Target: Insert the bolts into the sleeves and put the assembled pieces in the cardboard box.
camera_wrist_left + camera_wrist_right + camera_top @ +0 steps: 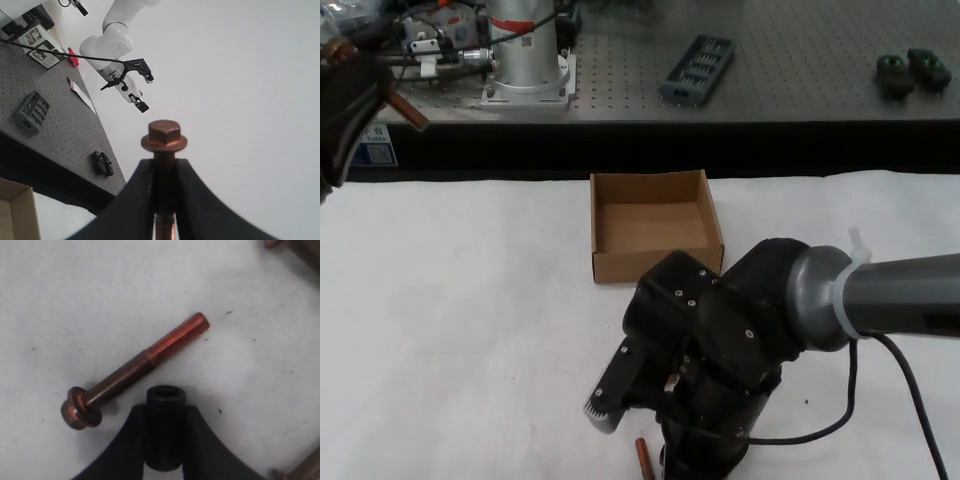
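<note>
A black sleeve [166, 432] is clamped between the two fingers of the right gripper [166, 410], with its open bore turned away from the white cloth [75, 290] below. Near the sleeve's end a loose bolt [132, 371] of copper colour is seen lying flat on the cloth, its flanged head close to one finger and its threaded end pointing away at a slant. Parts of other copper pieces are cut off at the edges of the right wrist view, and too little is shown for them to be identified. In the high view this arm is seen entering from the right and bent down over the near part of the cloth, with the open cardboard box [655, 225] standing just beyond its wrist. The left gripper [164, 170] is clenched on a held bolt [164, 140], which is grasped by the shank so that the hexagonal flanged head stands clear above the fingertips. This gripper is raised at the far left of the high view, well apart from the box. Behind the cloth a perforated bench [800, 60] is seen, on which a grey rack [697, 67] and two small black objects [913, 70] are set.
</note>
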